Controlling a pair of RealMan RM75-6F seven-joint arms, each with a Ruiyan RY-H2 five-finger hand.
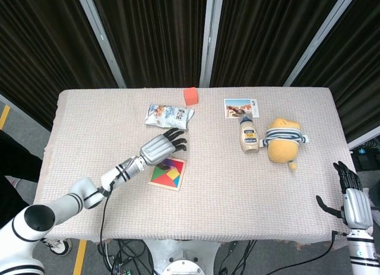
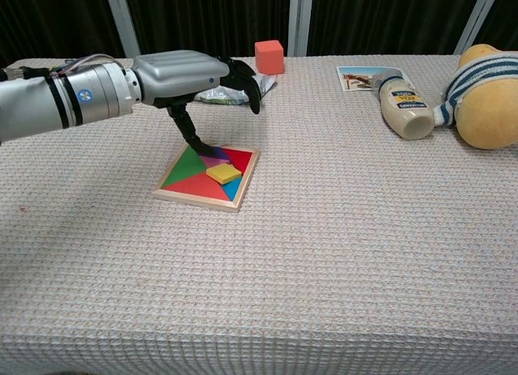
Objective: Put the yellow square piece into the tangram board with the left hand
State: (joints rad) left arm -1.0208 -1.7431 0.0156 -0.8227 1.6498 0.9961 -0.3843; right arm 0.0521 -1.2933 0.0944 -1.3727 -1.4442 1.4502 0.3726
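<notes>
Resting in the tangram board [image 2: 207, 177] left of the tabletop's centre, the yellow square piece [image 2: 223, 173] looks slightly tilted, not quite seated. Judged light, rigid, smooth; pinch opposite edges. Beyond it, the left robot hand [image 2: 188, 77] hovers empty, fingers spread. Right robot hand [image 1: 348, 196] idle, open.

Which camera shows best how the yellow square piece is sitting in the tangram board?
The chest view: the yellow square piece shows large and unobstructed on the tangram board. The head view shows it only small, beside the left robot hand.
</notes>
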